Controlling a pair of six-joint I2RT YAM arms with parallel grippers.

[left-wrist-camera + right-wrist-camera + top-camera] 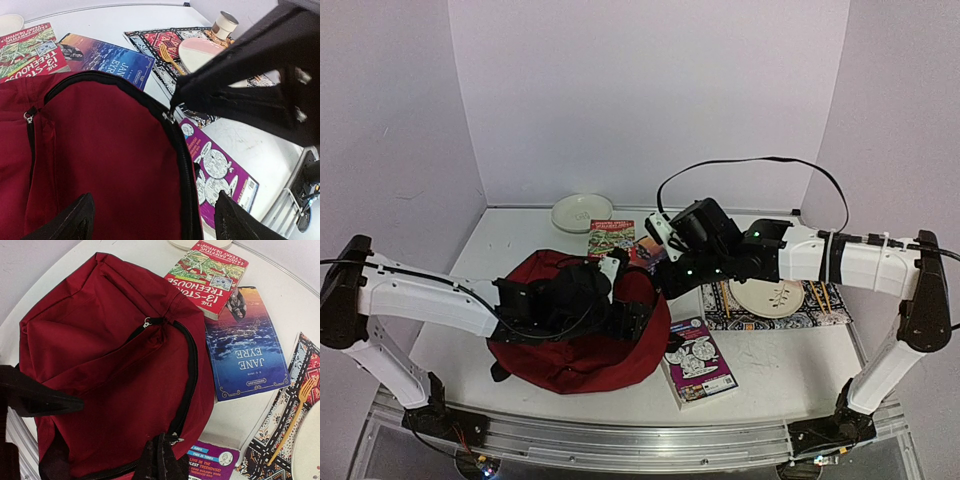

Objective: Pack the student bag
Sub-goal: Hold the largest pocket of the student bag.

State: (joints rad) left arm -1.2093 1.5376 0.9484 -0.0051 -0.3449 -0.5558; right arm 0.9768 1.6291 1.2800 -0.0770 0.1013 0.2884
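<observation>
White table (520, 240) holds our things. Our left claw (155, 222) hangs spread over the red student bag (575, 355), which lies left of the middle. Our right claw (160, 465) is pressed together on the zip pull (168, 117) (a tiny thing). We think it could slip out, or a tug could drag the soft bag onto the purple book (700, 362).

White table (520, 240), viewed from above. At eleven o'clock, near the back wall, a pale round dish (582, 212). Just toward the centre from it, a red paperback titled "The 13-Story Treehouse" (207, 275), touching a blue "Jane Eyre" (247, 345) at its three o'clock side. At three o'clock, a patterned placemat (740, 318) bearing a cream plate (767, 296), a golden fork (292, 415) and other cutlery. At five o'clock, a purple cartoon-covered book (700, 362).
</observation>
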